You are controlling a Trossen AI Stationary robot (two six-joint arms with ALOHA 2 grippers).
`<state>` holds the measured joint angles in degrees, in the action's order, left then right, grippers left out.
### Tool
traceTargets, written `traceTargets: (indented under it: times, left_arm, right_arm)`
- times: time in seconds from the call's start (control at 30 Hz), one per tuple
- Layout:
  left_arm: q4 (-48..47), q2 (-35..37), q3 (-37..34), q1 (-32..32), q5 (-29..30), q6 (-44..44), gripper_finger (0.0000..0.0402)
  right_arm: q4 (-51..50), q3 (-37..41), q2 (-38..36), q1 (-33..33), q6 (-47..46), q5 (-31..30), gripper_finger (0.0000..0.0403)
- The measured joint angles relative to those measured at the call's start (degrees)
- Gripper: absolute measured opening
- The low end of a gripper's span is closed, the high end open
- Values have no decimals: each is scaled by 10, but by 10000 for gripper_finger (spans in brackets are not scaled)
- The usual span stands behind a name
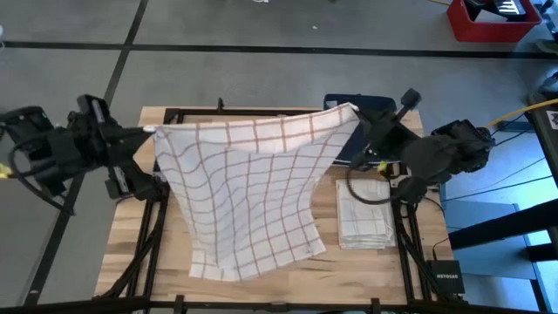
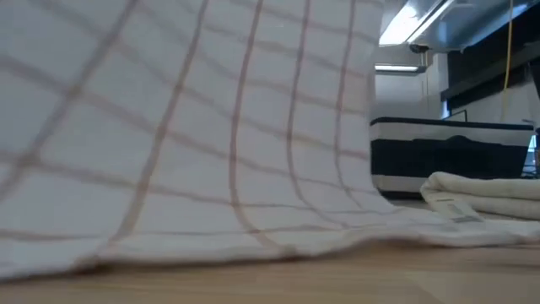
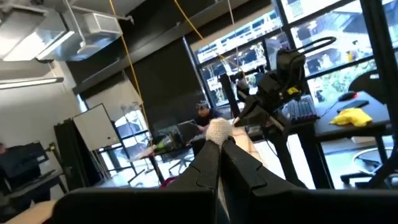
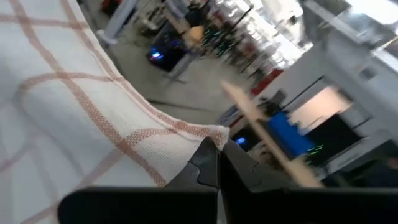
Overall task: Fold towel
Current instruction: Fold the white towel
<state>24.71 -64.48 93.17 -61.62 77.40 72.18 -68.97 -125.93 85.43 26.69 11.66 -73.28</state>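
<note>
- The left tool (image 1: 144, 132) is clamped on one upper corner of the checked towel (image 1: 253, 192); the right tool (image 1: 359, 112) is clamped on the other upper corner. Each wrist view shows only a small tip of cloth caught between that arm's fingers.
- The towel hangs stretched between the two tools above the back of the wooden desk (image 1: 261, 283). Its lower edge drapes forward and rests on the desk top, as the low view shows.
- Risk: each hold is on very little cloth, so a pull outward or a quick swing could tug a corner free and drop that side in a heap.
- Risk: the trailing edge lies on the wood; I judge that dragging it could bunch or skew the cloth, so the fold would land crooked.
- Risk: the stack of folded towels (image 1: 364, 214) lies just beside the hanging cloth on the right, and a sweep that way could catch and disturb it.
- Count: one checked towel in hand; one stack of folded towels, number in it not clear; one dark tray-like thing (image 1: 347, 139) behind the right corner; two tools; one desk.
</note>
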Motion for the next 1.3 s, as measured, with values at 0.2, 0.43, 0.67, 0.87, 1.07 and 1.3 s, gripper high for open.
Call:
traceTargets:
  times: [0.2,0.43,0.67,0.87,1.07,1.3]
  left_arm:
    - [-2,36,-67,9,20,-99,1]
    - [-4,79,-140,11,124,-195,1]
    - [-2,150,-218,3,127,-243,1]
    - [-3,224,-297,3,126,-296,1]
    - [-4,297,-374,3,126,-326,1]
    - [-4,379,-446,3,126,-330,1]
  right_arm:
    - [-84,0,0,-49,-117,89,3]
    - [-76,26,1,-86,-129,183,3]
    - [-7,136,1,-150,-115,256,3]
    - [175,278,-31,-226,-66,355,3]
    - [339,406,-62,-318,-39,441,3]
    - [554,528,-61,-407,-22,565,3]
